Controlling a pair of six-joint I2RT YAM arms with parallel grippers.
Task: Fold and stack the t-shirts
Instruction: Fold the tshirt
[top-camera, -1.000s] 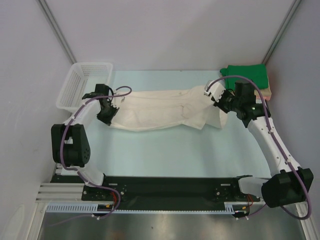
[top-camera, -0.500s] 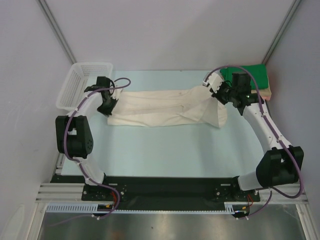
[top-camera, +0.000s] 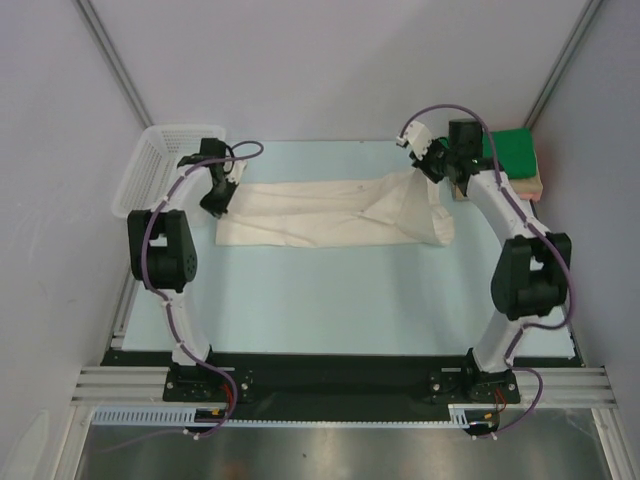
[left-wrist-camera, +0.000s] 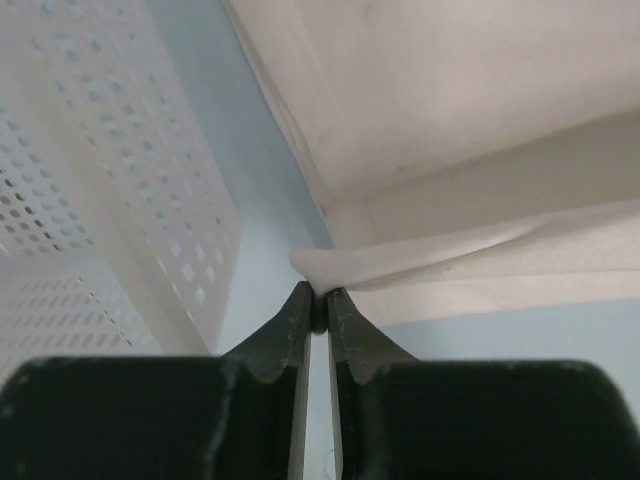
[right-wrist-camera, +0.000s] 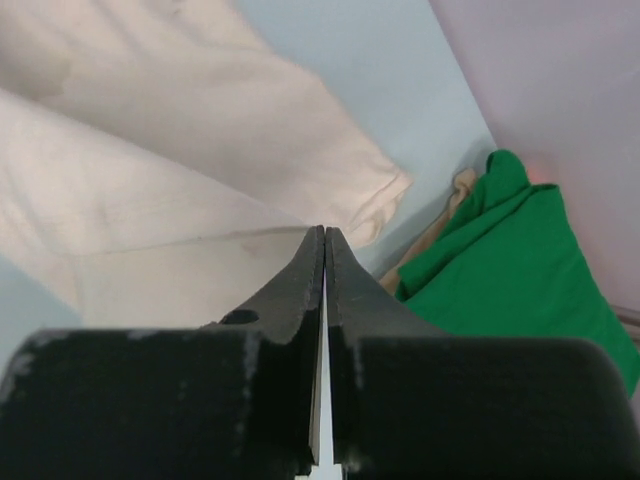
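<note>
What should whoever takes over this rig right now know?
The left gripper is shut on the left end of the cream-white t-shirt, beside the white lattice basket.
The right gripper is shut, apparently pinching that shirt's right end.
The shirt lies stretched across the table, seemingly folded lengthwise.
Done: the green t-shirt is folded on the peach-tan t-shirt, far right.
Left: finish folding the cream one and stack it.

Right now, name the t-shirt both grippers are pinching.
The cream-white t-shirt, stretched between left gripper and right gripper; the green t-shirt and peach-tan t-shirt lie stacked far right, ungripped.
</note>
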